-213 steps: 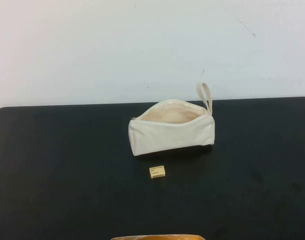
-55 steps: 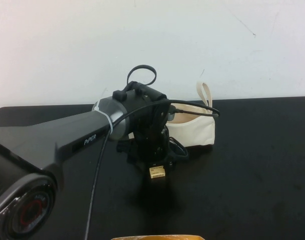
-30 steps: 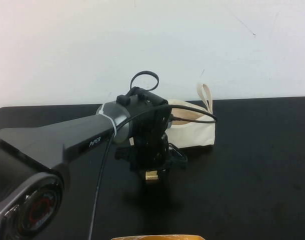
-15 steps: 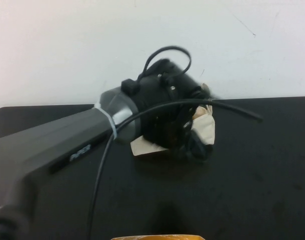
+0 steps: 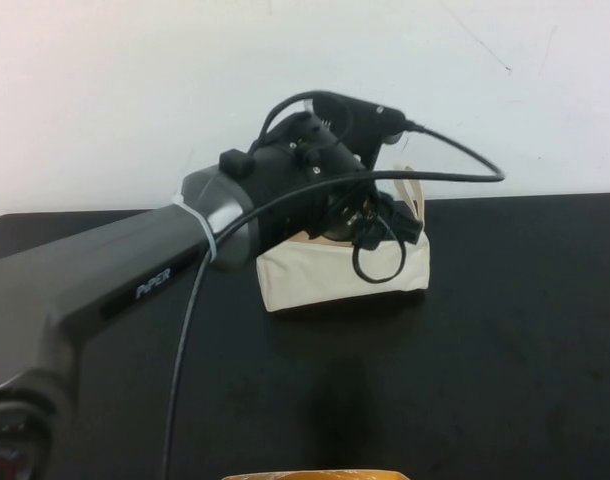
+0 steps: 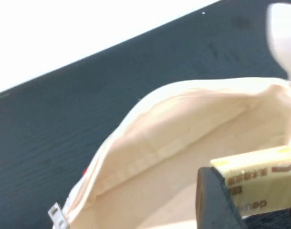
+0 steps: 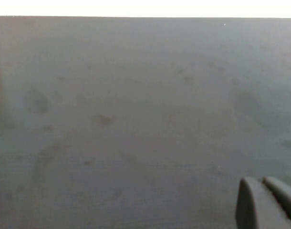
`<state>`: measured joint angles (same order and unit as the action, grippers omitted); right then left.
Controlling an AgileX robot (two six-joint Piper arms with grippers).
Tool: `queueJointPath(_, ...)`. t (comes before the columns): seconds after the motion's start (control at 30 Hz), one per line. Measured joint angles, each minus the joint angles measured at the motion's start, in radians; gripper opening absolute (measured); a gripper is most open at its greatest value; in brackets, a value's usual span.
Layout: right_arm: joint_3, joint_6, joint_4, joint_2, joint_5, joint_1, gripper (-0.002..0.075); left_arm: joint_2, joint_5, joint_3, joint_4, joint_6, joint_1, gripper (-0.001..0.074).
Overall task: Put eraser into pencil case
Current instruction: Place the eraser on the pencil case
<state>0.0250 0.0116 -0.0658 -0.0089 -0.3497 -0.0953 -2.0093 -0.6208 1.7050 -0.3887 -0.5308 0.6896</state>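
Observation:
The cream pencil case (image 5: 325,278) lies on the black table, its zip open and its loop strap (image 5: 413,192) at the right end. My left gripper (image 5: 363,228) hangs over the pouch's mouth, mostly hidden behind its own wrist in the high view. In the left wrist view the left gripper (image 6: 254,193) is shut on the pale-yellow eraser (image 6: 262,175), with one dark finger (image 6: 212,202) against its side, just above the pouch's open inside (image 6: 183,143). My right gripper (image 7: 265,202) shows only in its wrist view, fingertips together, over bare table.
The black table top (image 5: 505,350) ends at a white wall behind the pouch. An orange edge (image 5: 315,475) shows at the bottom of the high view. The left arm's cable (image 5: 455,150) loops above the pouch.
The left gripper closed on the eraser in front of the pouch, lifted it off the table and carried it back over the pouch's opening.

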Motion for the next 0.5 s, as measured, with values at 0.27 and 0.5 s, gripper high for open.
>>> queueJointPath(0.27, 0.000, 0.000, 0.000, 0.000, 0.000, 0.000, -0.0001, -0.035, 0.016, 0.000, 0.005, -0.015, -0.030, 0.0397)
queueJointPath(0.5, 0.000, 0.000, 0.000, 0.000, 0.000, 0.000, -0.0001, 0.007, -0.054, 0.000, -0.093, -0.017, -0.030, 0.0399)
